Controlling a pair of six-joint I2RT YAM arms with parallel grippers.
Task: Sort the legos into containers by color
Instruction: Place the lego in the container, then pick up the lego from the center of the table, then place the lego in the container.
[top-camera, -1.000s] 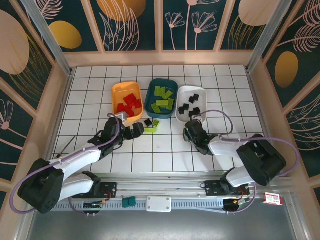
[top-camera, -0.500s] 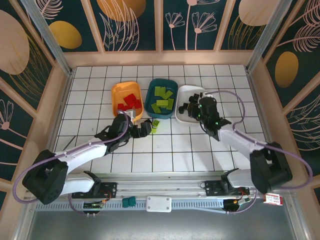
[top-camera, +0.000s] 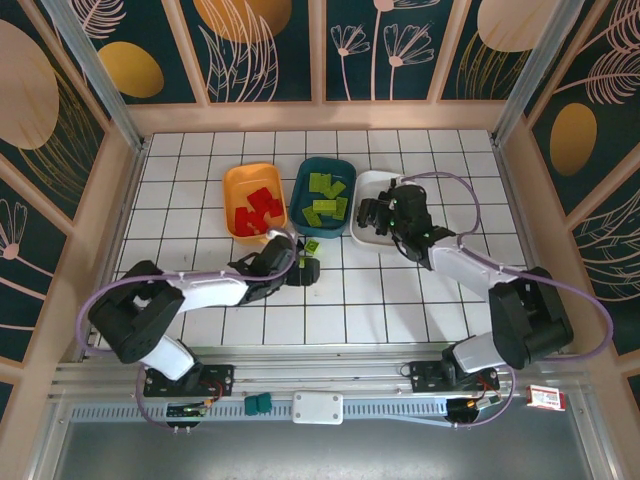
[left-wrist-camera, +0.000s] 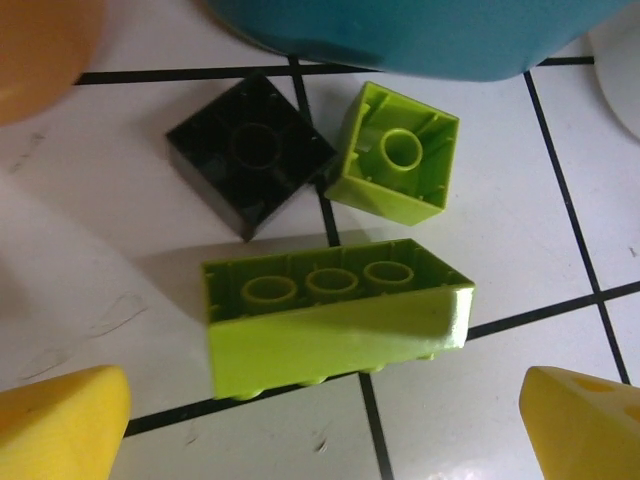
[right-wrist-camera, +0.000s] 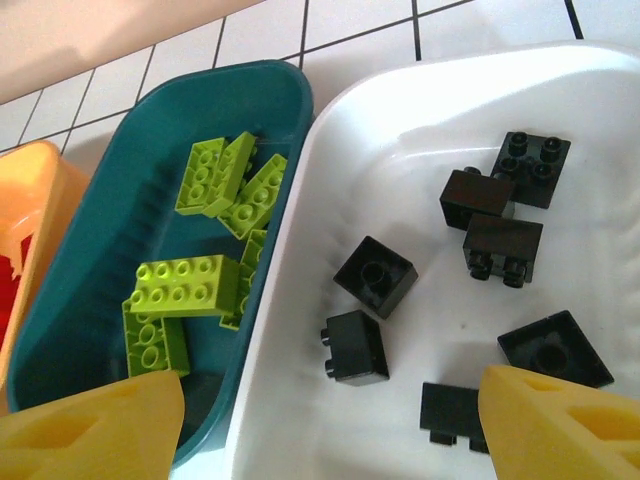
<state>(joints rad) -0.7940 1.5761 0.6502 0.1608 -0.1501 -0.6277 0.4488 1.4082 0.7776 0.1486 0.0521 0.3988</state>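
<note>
**Two arms at the sorting tubs, both grippers open and empty**

The left arm (top-camera: 200, 290) lies low across the tiled table (top-camera: 450, 170), folded at its elbow on the left and reaching right toward the middle. The left gripper (left-wrist-camera: 325, 425) points down at the tiles with its yellow fingers (left-wrist-camera: 60, 420) spread wide, holding nothing. A long lime brick (left-wrist-camera: 335, 315) lies upside down just beyond the fingertips, touching neither. Farther off sit a small lime brick (left-wrist-camera: 397, 160) and a black brick (left-wrist-camera: 250, 155), close together and just near of the teal tub (left-wrist-camera: 420, 35).

The right arm (top-camera: 470, 270) stretches from the near right toward the far middle. The right gripper (right-wrist-camera: 325, 430) hangs over the white tub (right-wrist-camera: 420, 110) with its jaws wide apart and nothing between them.

The three tubs stand in a row:
- The orange tub (top-camera: 232, 180), on the left, holds red bricks (top-camera: 258, 212).
- The teal tub, in the middle, holds lime bricks (right-wrist-camera: 185, 285).
- The white tub, on the right, holds seven visible black bricks (right-wrist-camera: 375, 275).

A red-and-white tag (top-camera: 545, 398) lies at the near right; its markings are too small to read.
</note>
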